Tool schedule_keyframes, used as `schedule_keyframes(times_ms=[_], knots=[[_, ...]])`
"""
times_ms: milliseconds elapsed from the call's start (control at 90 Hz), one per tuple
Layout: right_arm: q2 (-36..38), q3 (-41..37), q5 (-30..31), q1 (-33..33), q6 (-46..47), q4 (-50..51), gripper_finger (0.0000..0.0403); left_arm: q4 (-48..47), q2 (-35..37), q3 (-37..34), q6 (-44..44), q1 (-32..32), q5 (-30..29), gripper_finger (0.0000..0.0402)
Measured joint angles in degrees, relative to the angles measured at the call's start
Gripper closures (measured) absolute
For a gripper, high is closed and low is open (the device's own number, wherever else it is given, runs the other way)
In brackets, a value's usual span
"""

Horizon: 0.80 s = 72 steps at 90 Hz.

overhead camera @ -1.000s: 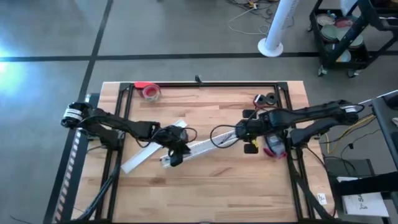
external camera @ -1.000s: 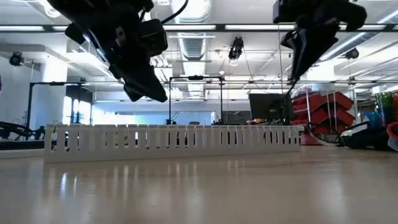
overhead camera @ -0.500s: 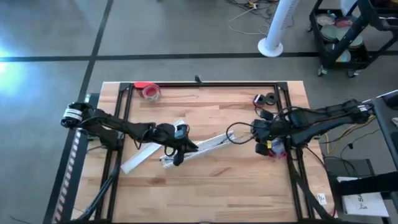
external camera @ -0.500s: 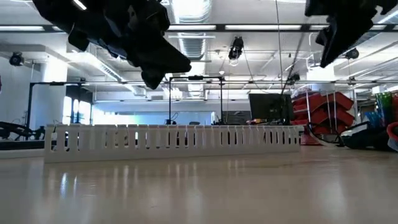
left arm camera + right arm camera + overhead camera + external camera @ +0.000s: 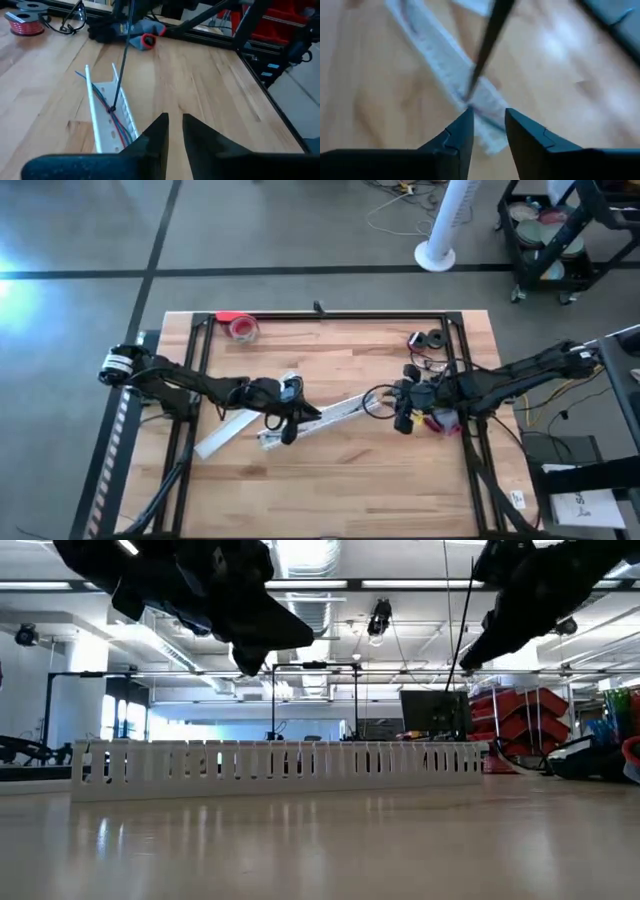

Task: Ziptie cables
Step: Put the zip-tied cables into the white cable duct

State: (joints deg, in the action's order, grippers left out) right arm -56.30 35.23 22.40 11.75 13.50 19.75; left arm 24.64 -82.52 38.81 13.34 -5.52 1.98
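Observation:
A white slotted duct [image 5: 335, 416] lies slantwise on the table's middle. Thin red and blue cables [image 5: 114, 120] lie inside it. A black ziptie strip [image 5: 122, 60] rises slanting from the cables toward the right arm. My left gripper [image 5: 292, 420] hovers above the duct's near-left end, its fingers [image 5: 175, 130] a narrow gap apart with nothing between them. My right gripper [image 5: 402, 416] hangs above the duct's far-right end, open [image 5: 487, 127]. The ziptie [image 5: 487, 45] runs past one of its fingertips; I cannot tell whether they touch.
A second white strip [image 5: 235, 425] lies behind and left of the duct's left end. A red spool [image 5: 242, 327] sits at the far left and black rolls [image 5: 430, 340] at the far right. Red-and-dark gloves lie by the right rail. A black frame [image 5: 330, 314] borders the table.
My left gripper has moved a little toward the table's right edge and turned. My right gripper went toward the right edge, then came back toward the duct and tipped over. The dark loop beside it has shifted with it.

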Motion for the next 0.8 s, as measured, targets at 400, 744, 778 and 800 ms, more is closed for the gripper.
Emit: schedule_keyframes(times_ms=[400, 744, 778, 800], knots=[[-0.29, 1.45, -8.89, 0.03, -4.76, -2.56, 0.0399, 0.63, -0.02, 0.00, -1.33, 0.04, -2.99, 0.0361], [-7.04, 1.74, -8.13, 0.00, -11.32, -3.77, 0.0357, 0.70, -0.02, 0.00, -0.83, -0.07, -3.02, 0.0361], [-7.48, 2.09, -7.34, 0.00, -11.34, -3.83, 0.0352, 0.72, -0.02, 0.00, -0.71, -0.07, -3.00, 0.0361], [-7.65, 2.27, -7.02, -0.02, -11.34, -3.81, 0.0349, 0.69, -0.02, 0.00, -0.48, -0.07, -3.02, 0.0361]])
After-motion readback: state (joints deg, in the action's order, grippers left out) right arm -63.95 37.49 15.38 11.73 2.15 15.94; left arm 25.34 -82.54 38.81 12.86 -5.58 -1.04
